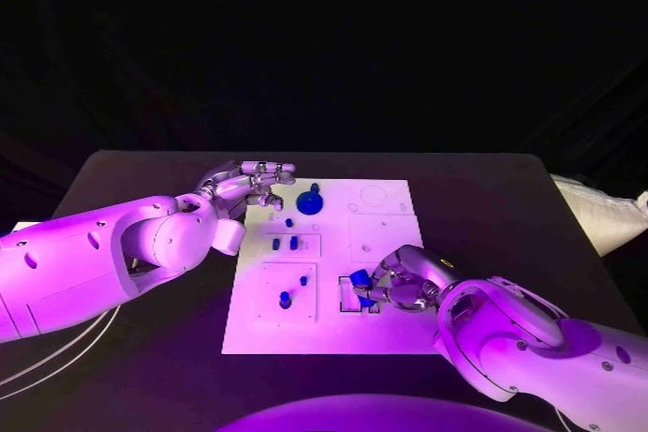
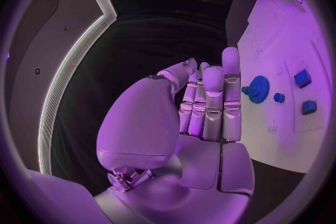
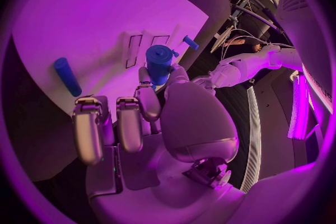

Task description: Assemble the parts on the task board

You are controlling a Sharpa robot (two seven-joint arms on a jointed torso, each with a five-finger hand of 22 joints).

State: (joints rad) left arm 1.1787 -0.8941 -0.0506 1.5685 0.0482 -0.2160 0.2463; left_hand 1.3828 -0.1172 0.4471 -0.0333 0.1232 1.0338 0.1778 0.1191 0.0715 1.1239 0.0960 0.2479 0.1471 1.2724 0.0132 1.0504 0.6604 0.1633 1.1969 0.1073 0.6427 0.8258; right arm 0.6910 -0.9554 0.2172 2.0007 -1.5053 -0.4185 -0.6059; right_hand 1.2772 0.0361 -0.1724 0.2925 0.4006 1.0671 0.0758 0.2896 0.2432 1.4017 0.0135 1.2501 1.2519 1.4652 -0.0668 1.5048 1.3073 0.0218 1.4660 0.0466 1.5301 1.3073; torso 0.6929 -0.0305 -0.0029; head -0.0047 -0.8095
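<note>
Right hand point(image 1: 403, 284) holds a blue peg point(image 3: 158, 63) over the white task board point(image 1: 385, 334), left hand point(image 1: 248, 186) beside the blue gear point(image 1: 311, 203), fingers together, holding nothing

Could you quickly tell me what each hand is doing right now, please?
Left hand: holds nothing, fingers straight and together, beside the white task board.
Right hand: holding a blue cylindrical part between its fingers.

You find no readable text, label, brand, number or sign anywhere on the task board point(image 1: 385, 228), nor on the parts around it.
</note>
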